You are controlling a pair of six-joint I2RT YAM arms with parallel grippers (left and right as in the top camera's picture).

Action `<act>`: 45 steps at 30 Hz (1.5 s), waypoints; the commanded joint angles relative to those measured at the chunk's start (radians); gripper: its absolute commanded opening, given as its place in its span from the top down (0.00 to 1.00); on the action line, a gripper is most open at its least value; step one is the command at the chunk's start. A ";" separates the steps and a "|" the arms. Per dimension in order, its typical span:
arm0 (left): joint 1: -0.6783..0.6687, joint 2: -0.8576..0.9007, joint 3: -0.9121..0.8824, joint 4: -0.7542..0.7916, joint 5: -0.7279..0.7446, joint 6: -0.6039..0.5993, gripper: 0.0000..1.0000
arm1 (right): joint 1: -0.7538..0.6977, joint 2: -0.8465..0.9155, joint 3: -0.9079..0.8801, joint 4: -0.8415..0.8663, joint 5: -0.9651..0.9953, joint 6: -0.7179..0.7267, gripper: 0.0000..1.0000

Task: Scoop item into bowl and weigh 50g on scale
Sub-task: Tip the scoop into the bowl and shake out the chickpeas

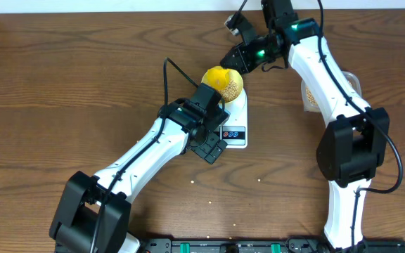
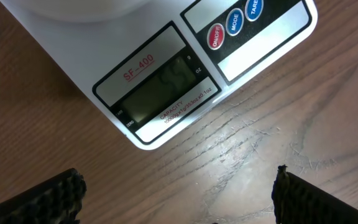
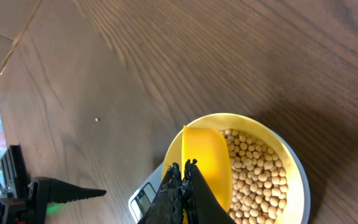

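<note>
I judge the soybeans (image 3: 257,168) in the yellow bowl (image 3: 244,119) on the scale (image 2: 73,59) loose, light and roll-prone, best taken by the stiff scoop (image 3: 207,155) pinched in my right tool (image 3: 183,168); left tool (image 2: 179,194) wide, empty.

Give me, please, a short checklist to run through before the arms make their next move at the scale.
1. Bowl sits on the scale: ok.
2. Beans are in the bowl: ok.
3. Right gripper is shut on the yellow scoop, over the bowl: ok.
4. Display shows a legible weight: cannot tell, the digits are too faint.
5. Left gripper is open and clear of the scale: ok.
6. Table free of spilled beans: not ok, a few stray beans lie in front of the scale.
</note>
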 commanded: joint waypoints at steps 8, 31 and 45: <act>-0.003 0.009 -0.008 -0.003 -0.010 -0.009 0.02 | 0.041 0.023 0.021 0.028 0.190 -0.251 0.99; -0.003 0.009 -0.008 -0.003 -0.010 -0.009 0.02 | 0.126 0.023 -0.043 -0.040 0.326 -0.318 0.99; -0.003 0.008 -0.008 -0.002 -0.010 -0.009 0.02 | 0.125 0.023 -0.075 -0.060 0.251 -0.161 0.99</act>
